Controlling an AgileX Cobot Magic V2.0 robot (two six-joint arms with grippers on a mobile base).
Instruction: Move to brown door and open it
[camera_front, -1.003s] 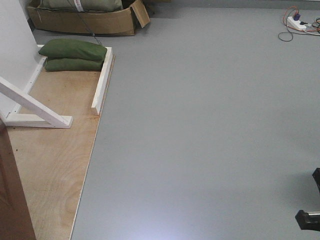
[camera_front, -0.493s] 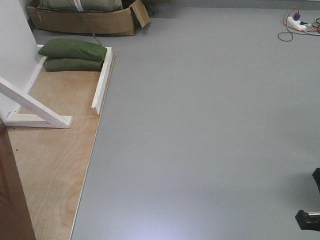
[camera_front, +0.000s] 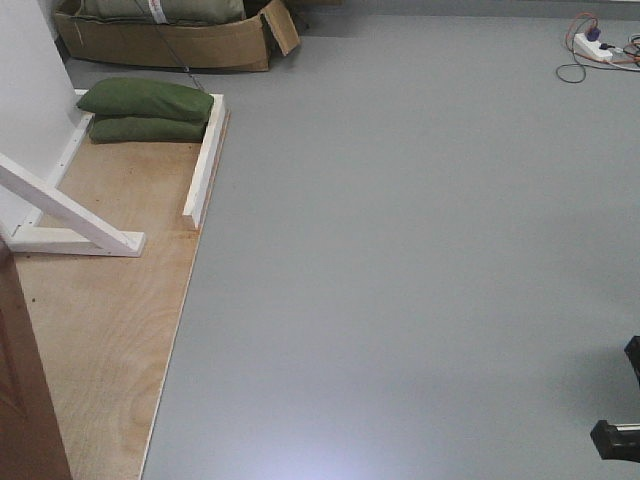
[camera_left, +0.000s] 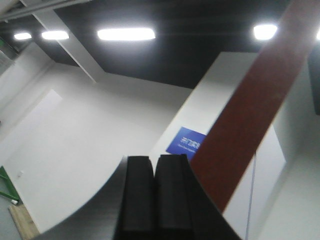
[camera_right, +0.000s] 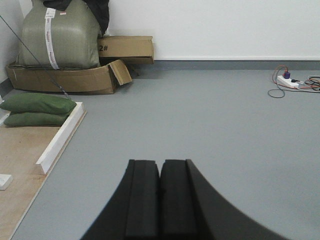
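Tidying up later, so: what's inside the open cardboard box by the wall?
A bulky olive-green sack with a white label strip fills the cardboard box, standing well above its rim. Anything beneath the sack is covered.

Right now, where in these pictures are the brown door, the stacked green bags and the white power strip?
brown door (camera_front: 22, 400), front-facing view, its lower part at the left edge.
green bags (camera_front: 145, 100), front-facing view, the top bag's middle.
white power strip (camera_front: 592, 44), front-facing view, its body.

Brown door (camera_front: 18, 400) edge at lower left; green sandbags (camera_front: 145, 102) stacked on plywood base (camera_front: 110, 330); grey floor (camera_front: 400, 250) alongside.
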